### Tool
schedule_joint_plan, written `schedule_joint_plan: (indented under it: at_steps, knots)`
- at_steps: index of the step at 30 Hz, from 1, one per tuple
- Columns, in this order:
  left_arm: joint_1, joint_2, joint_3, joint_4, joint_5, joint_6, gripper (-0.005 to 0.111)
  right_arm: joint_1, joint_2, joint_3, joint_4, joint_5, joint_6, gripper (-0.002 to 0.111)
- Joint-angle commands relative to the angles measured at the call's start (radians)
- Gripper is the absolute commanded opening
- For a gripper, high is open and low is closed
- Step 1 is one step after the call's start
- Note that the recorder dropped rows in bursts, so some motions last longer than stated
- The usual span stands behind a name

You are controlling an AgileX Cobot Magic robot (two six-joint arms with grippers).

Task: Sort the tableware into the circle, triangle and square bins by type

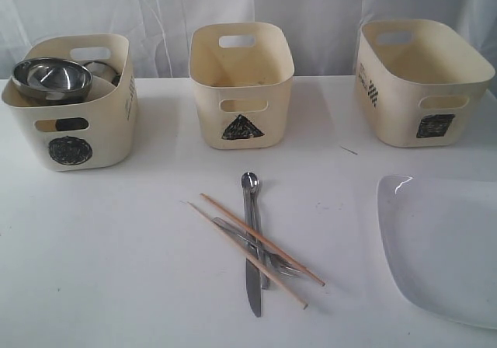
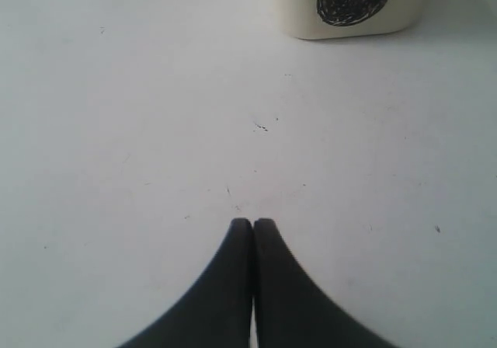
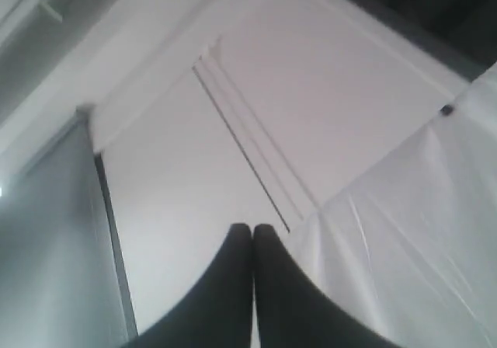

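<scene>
The circle bin at the back left holds a steel bowl, with more steel ware behind it. The triangle bin stands at the back middle and the square bin at the back right. In the middle of the table lie two wooden chopsticks, a steel spoon, a fork and a knife, crossed in a pile. A large white plate lies at the front right. Neither arm shows in the exterior view. My left gripper is shut and empty above bare table, short of the circle bin. My right gripper is shut, pointing up at a wall or ceiling.
White curtain hangs behind the bins. A small dark scrap lies on the white table between the triangle and square bins.
</scene>
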Motion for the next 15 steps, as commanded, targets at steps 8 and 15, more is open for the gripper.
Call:
schedule_joint_plan:
  at_steps: [8, 15]
  knots:
    - [0.002, -0.005, 0.004, -0.007, -0.003, 0.001, 0.000, -0.001, 0.691, -0.212, -0.352, 1.009, -0.183, 0.000]
    - [0.002, -0.005, 0.004, -0.005, -0.003, 0.001, 0.000, 0.087, 0.745, -0.212, -0.169, 1.417, -0.539, 0.000]
